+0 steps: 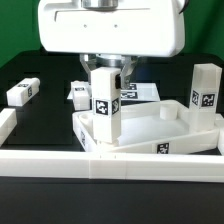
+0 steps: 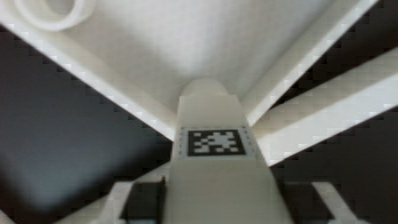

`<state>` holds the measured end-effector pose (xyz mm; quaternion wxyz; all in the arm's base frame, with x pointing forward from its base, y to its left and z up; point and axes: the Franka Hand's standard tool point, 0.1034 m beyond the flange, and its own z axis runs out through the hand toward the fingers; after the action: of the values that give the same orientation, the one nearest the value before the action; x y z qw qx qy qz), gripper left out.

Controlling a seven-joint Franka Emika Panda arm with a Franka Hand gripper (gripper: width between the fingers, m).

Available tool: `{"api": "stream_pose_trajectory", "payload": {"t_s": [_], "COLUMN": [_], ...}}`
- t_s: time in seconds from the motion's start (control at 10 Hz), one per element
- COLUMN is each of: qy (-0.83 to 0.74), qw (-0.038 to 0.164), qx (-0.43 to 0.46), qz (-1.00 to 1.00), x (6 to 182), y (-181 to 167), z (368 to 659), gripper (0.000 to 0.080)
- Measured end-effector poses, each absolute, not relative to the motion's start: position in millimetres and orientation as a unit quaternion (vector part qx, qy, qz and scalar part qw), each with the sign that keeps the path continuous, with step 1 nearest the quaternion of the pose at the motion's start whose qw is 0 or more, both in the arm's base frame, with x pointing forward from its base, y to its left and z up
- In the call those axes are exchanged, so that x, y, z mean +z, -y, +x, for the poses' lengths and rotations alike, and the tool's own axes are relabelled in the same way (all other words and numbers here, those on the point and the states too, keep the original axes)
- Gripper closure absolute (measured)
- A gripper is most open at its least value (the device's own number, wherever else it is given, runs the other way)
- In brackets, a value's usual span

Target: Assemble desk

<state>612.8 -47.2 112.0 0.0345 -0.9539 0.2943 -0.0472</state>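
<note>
The desk leg [image 1: 104, 108] is standing upright in the grip of the gripper [image 1: 106, 72]. The two fingers [image 2: 143, 203] are pressing on its opposite sides near the upper end, clamped on it with no slack showing. Its black-and-white tag [image 2: 217, 142] is facing the wrist camera, and another tag is showing in the exterior view.

The leg's lower end is resting at the near corner of the tabletop [image 1: 145, 140], on the exterior view's left. I cannot tell whether it is seated in a socket there. Seen from the wrist, the raised rim is running away in a V below the leg, and one round socket [image 2: 54, 10] is showing at a far corner.

A second leg [image 1: 205, 90] is standing upright at the tray's corner on the exterior view's right. Two more legs are lying on the black table [image 1: 50, 115] — one [image 1: 22, 92] well off to the left, one [image 1: 80, 92] just beside the held leg. The marker board [image 1: 140, 92] is lying behind, partly hidden. A long white rail [image 1: 60, 165] is running along the front edge.
</note>
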Motion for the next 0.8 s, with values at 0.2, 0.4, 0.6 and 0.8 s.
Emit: {"api": "stream_pose_trajectory", "payload": {"t_s": [0.2, 0.4, 0.6, 0.8], "qy": [-0.384, -0.453, -0.463, -0.425], "qw": [0.041, 0.046, 0.046, 0.044], "qx": [-0.043, -0.039, -0.039, -0.041], "qz": [-0.921, -0.889, -0.884, -0.903], "x": [112.2, 112.0, 112.0, 112.1], "y": [44.9, 37.8, 37.4, 37.2], "z": [613.4, 613.7, 613.8, 613.9], "gripper": [0.0509, 0.0509, 0.0499, 0.0324]}}
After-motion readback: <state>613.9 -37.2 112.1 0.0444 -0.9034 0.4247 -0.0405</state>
